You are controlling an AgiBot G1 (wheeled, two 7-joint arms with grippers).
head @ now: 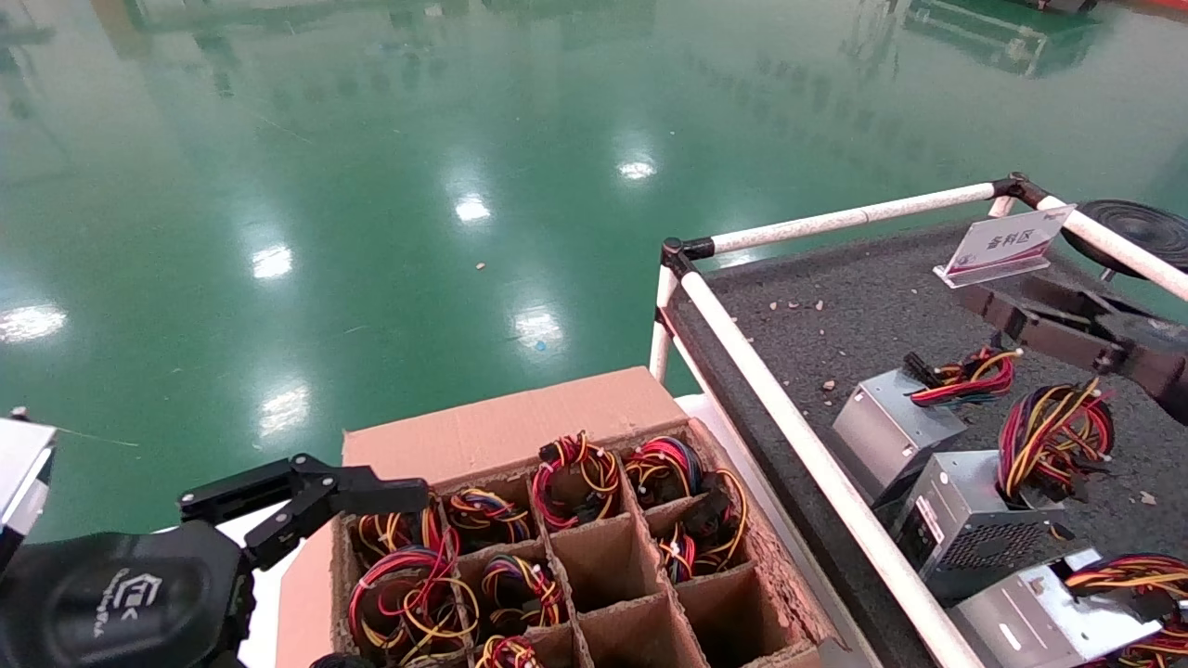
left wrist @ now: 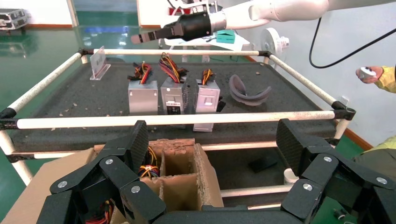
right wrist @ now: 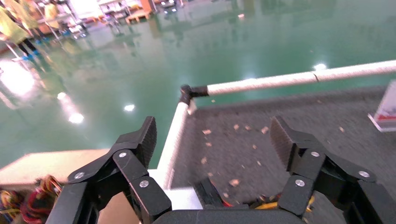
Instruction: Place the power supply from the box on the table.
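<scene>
The plain silver-grey power supply [head: 886, 431] [left wrist: 142, 95] lies on the dark speckled table [head: 835, 306] with its red, yellow and black wire loop [head: 965, 376] beside it. Just above those wires hovers my right gripper [head: 1021, 320] [right wrist: 215, 140], open and holding nothing. The brown cardboard box [head: 520, 422] [left wrist: 187, 172] stands left of the table, and wire bundles [head: 575, 478] fill many of its cells. My left gripper [head: 306, 496] [left wrist: 214, 142] hangs open over the box's far left corner, with nothing between its fingers.
A silver unit with a mesh grille [head: 974, 524] and a third unit [head: 1039, 622] lie nearer me on the table. A white sign [head: 1002, 246], a black disc [head: 1132, 227] and cardboard crumbs sit farther back. White pipe rails [head: 798, 436] separate box and table. Green floor lies beyond.
</scene>
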